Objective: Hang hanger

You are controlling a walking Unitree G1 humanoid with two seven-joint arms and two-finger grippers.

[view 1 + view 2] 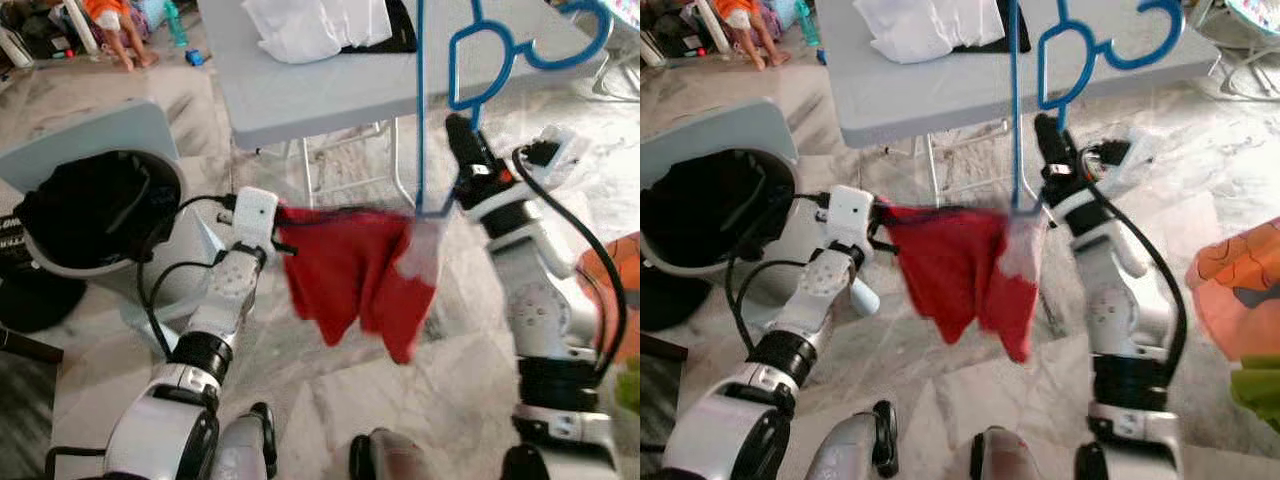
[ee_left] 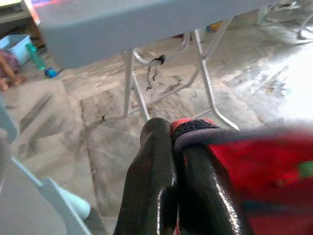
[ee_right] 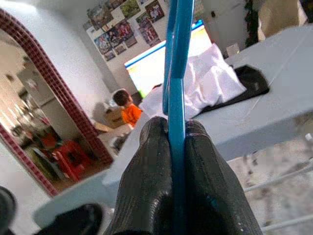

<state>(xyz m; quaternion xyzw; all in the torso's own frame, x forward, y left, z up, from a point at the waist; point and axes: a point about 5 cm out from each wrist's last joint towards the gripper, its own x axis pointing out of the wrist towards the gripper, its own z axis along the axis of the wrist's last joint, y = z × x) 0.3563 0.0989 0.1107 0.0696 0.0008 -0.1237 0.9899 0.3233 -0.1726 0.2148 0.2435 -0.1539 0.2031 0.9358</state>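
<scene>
Left eye view has the blue hanger (image 1: 470, 70) held upright in front of the robot, its curled top overlapping the near edge of the grey folding bench (image 1: 330, 95). The right gripper (image 3: 177, 147) is pressed together on the hanger's thin blue bar. A red garment (image 1: 355, 275) droops from the hanger's lower corner across to the left gripper (image 2: 176, 161), which pinches the garment's dark hem between closed fingers. Open marble floor (image 1: 330, 400) lies below the cloth and between the arms. To the robot's left a pale tub of black clothes (image 1: 100, 215) stands close beside the left arm. White laundry (image 1: 315, 25) lies heaped on the bench, and a person in orange (image 3: 128, 108) sits beyond.
</scene>
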